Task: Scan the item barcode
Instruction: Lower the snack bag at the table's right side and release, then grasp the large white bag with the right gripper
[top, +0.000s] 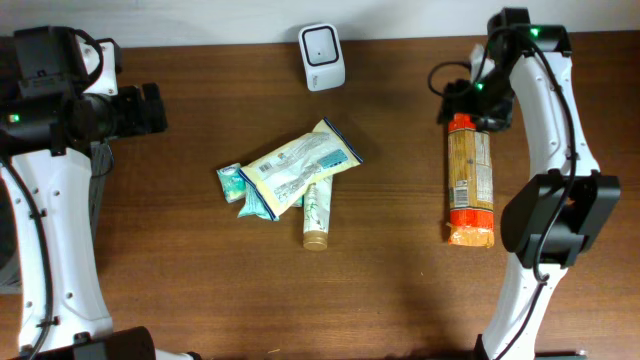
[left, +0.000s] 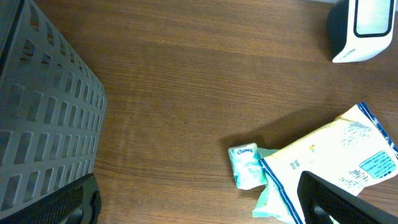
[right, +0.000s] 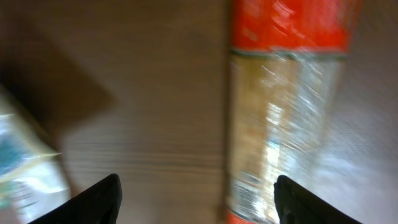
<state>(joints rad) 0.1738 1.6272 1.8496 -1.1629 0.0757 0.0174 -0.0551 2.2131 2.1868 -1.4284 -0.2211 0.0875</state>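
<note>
overhead: a long clear plastic packet with orange ends (top: 470, 180) lies flat and unheld on the wooden tabletop (top: 400, 300), right of the white barcode scanner (top: 322, 43). the right gripper (top: 468, 100) stands apart at its scanner-side end, probably to lift it. the left gripper (top: 150, 108), left of the scanner, gapes idle.

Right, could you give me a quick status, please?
Left gripper open. Right gripper open over packet's far end. Packet lies on table, unheld. Scanner unobstructed.
</note>
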